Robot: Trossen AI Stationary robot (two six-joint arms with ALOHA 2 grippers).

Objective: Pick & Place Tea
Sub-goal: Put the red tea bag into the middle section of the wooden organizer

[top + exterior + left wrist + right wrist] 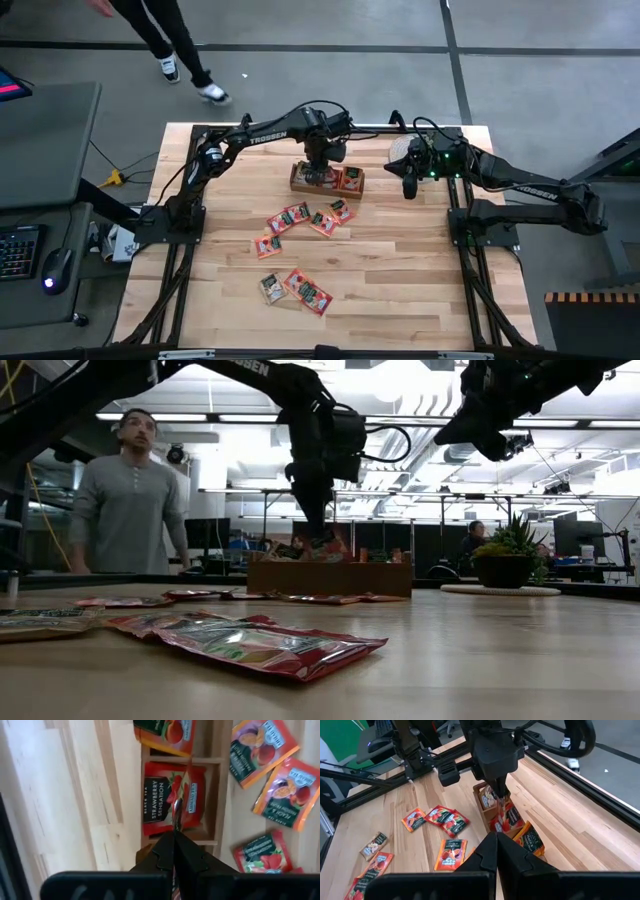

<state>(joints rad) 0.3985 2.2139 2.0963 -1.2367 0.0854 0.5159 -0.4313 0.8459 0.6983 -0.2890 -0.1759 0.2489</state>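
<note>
Pinching a red sachet edge-on between its closed fingers, the left gripper hangs directly over the wooden tray, which sits near the far edge of the table, about midway along it. The held sachet is thin and flat, seen on edge in the left wrist view, and it hangs over the tray's middle compartment.

Sachets are small flat squares, mostly red-orange with a dark green or black label panel and fruit pictures. One lying flat in the middle compartment reads "Strawberry Sensation". The neighbouring compartment holds an orange sachet with a peach picture. Contents of the third compartment cannot be determined.

Loose sachets lie on the table in two groups: a cluster just nearer than the tray, around the table's middle, and a smaller group toward the near edge. One sachet in the near group is paler, with dark print.

The right gripper is pressed shut and holds nothing; it hovers above the table to the right of the tray. A small potted plant stands at the far edge. A person stands beyond the table.
</note>
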